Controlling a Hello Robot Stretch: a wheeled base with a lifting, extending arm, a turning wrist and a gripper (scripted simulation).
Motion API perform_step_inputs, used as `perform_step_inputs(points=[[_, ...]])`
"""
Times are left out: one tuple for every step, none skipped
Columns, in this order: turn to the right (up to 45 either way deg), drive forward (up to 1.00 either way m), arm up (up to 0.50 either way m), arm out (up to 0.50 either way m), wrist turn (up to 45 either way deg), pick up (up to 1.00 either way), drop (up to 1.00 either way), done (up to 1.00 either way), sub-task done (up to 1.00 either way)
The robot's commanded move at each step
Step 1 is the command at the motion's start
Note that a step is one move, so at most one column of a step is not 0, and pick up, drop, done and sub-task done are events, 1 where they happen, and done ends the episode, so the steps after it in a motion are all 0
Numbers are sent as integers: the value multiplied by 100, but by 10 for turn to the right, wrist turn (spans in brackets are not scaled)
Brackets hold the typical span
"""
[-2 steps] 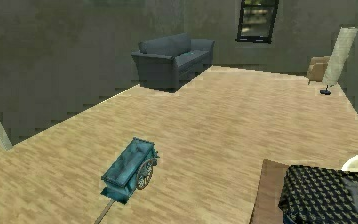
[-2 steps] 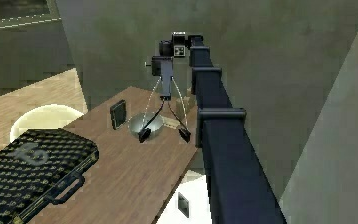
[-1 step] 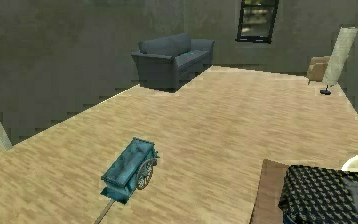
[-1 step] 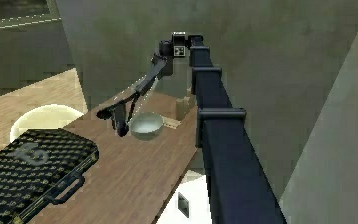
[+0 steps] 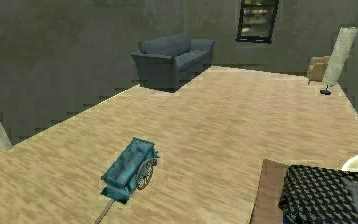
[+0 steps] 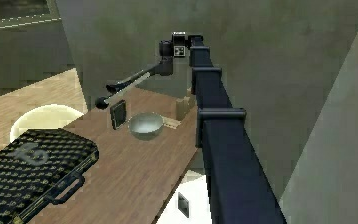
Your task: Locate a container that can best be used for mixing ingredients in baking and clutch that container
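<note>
Shallow round grey-blue bowl (image 6: 146, 125) stands near the brown wooden table's (image 6: 137, 170) far edge. Gripper (image 6: 105, 98) is near that edge; it holds nothing.

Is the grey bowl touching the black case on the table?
Apart. The arm side view shows a strip of bare brown tabletop between the bowl and the black case.

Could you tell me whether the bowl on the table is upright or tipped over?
Upright: the bowl rests on the table, its round rim facing up and its hollow showing.
</note>
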Motion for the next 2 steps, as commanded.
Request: perform_step_inputs(points=[[0, 0, 0, 0, 420, 0, 0, 0, 0], [0, 0, -30, 0, 0, 0, 0, 0, 0]])
